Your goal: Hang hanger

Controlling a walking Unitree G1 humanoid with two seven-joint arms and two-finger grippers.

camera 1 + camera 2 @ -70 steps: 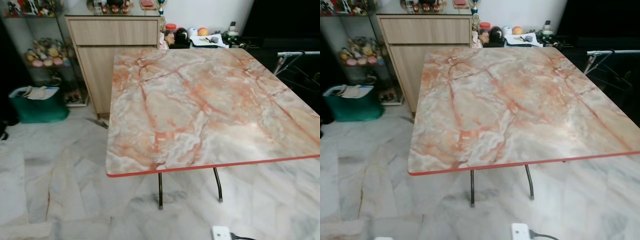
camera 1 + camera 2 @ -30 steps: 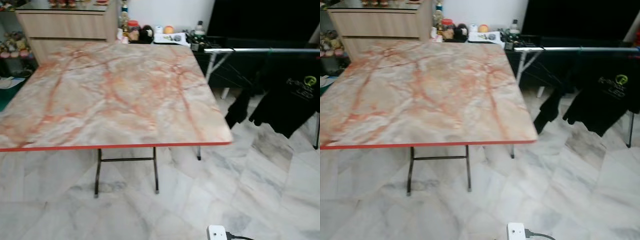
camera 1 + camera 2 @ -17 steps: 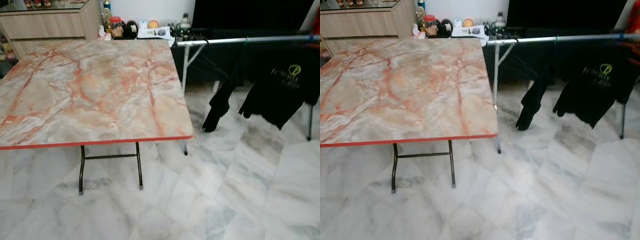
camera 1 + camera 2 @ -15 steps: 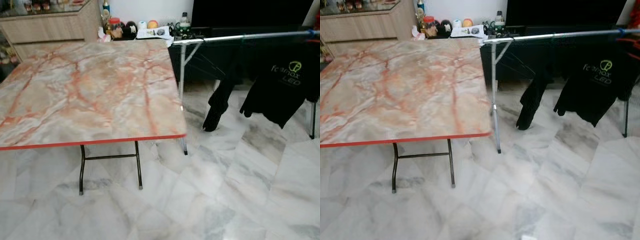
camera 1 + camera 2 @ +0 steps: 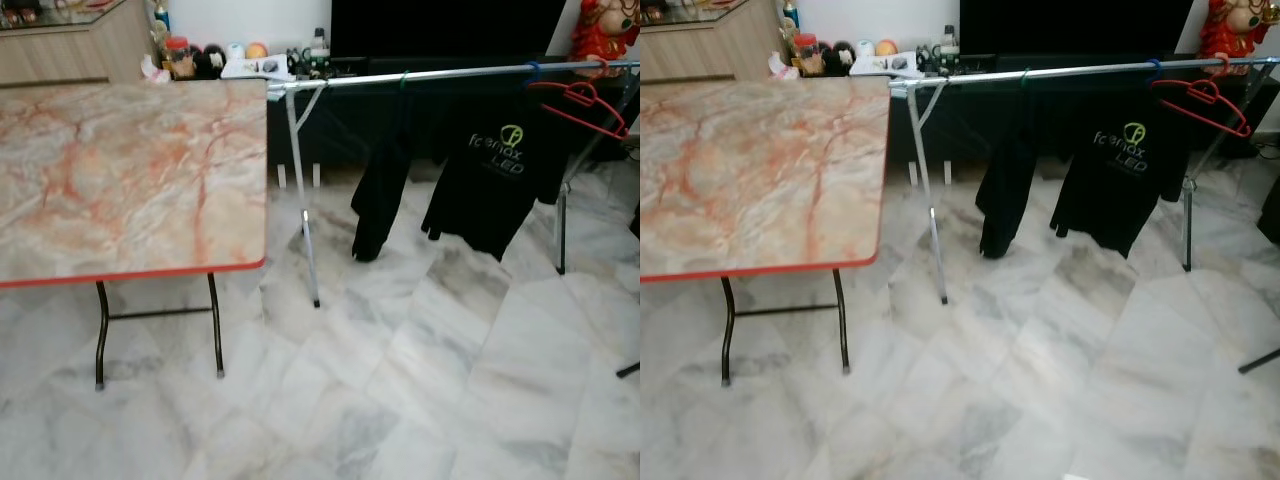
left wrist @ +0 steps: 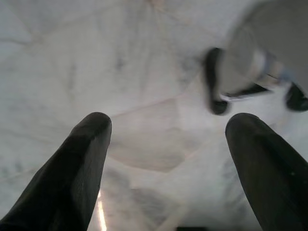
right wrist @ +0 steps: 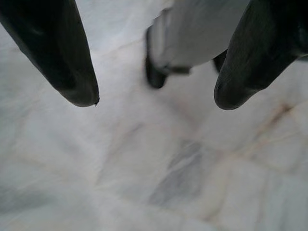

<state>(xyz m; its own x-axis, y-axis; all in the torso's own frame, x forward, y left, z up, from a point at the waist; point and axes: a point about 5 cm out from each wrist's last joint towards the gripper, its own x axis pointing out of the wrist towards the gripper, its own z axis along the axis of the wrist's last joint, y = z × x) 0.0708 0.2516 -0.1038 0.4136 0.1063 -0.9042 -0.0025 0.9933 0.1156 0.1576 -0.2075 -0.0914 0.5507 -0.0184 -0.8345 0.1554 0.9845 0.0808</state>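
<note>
The red hanger (image 5: 583,103) hangs hooked on the silver rail (image 5: 450,73), far off to the front right and well apart from both hands. Left hand (image 6: 168,126) and right hand (image 7: 156,98) point down at the marble floor (image 5: 420,380), fingers spread wide and empty; the right arm looks nearer, with the rail running left to right.

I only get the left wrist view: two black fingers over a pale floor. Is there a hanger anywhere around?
Observer: Yes, a red hanger hangs on a metal clothes rail, near its right end.
Operator: Anything else on that rail?
Observer: A black T-shirt with a green logo, and another dark garment to its left.
Operator: Is the other gripper holding something?
Observer: No. The right gripper is open over the floor, with nothing between its fingers.
</note>
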